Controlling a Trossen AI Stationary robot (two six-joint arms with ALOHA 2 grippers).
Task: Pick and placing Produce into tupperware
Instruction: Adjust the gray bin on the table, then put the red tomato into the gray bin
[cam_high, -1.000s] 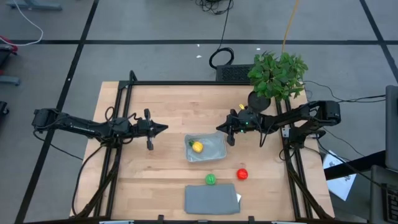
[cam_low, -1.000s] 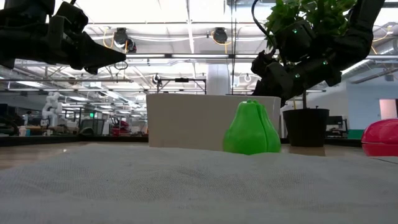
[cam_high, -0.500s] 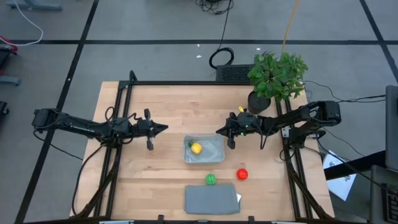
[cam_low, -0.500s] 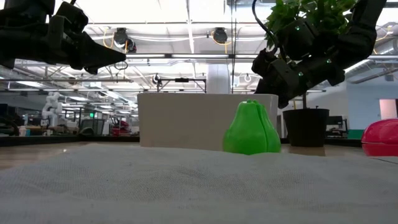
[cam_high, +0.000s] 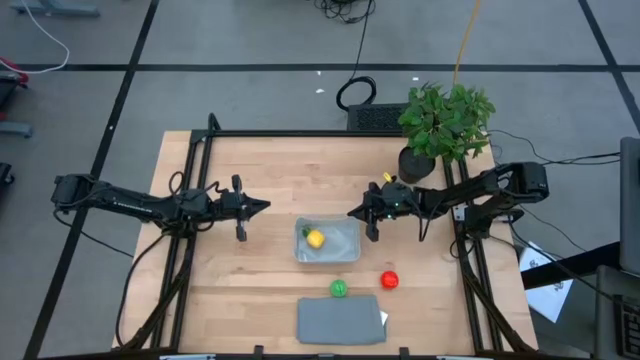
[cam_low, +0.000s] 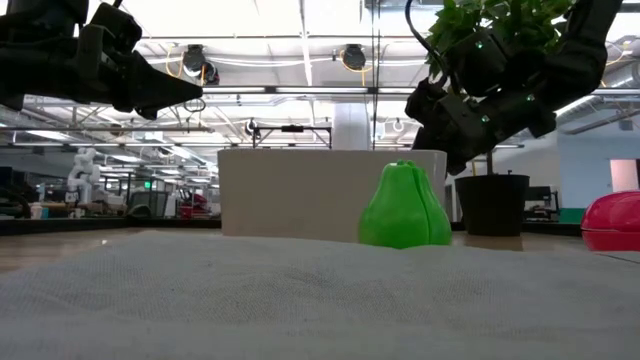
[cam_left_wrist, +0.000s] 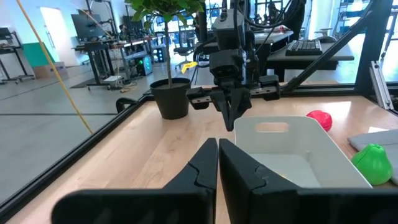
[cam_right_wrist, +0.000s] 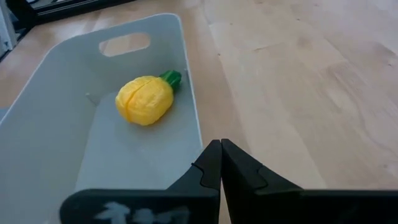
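The tupperware (cam_high: 345, 246) stands at mid-table with the yellow produce (cam_high: 316, 238) lying on its floor (cam_right_wrist: 144, 101). The green pear (cam_high: 339, 288) and the round red piece (cam_high: 389, 280) stand on the wood nearer the table's near edge. My right gripper (cam_high: 351, 211) is shut at the box's far right corner (cam_right_wrist: 219, 144). My left gripper (cam_high: 264, 206) is shut and hovers left of the box, touching nothing (cam_left_wrist: 217, 144). My right gripper meets the tupperware at the rim of its far right corner (cam_right_wrist: 200, 148) with its shut fingertips (cam_left_wrist: 230, 123), on the outer side. The fingers slant down from the table's right. The box stays flat on the table. I cannot see how much of the tips touches.
A flat grey lid (cam_high: 340, 320) lies by the near edge, next to the green pear. A potted plant (cam_high: 445, 120) stands at the far right corner, behind my right arm. Bare wood lies between my left gripper and the box.
The tupperware has slid a little toward the table's left, flat on the wood, carrying the yellow piece with it. My right gripper's shut fingertips have stayed at its far right corner.
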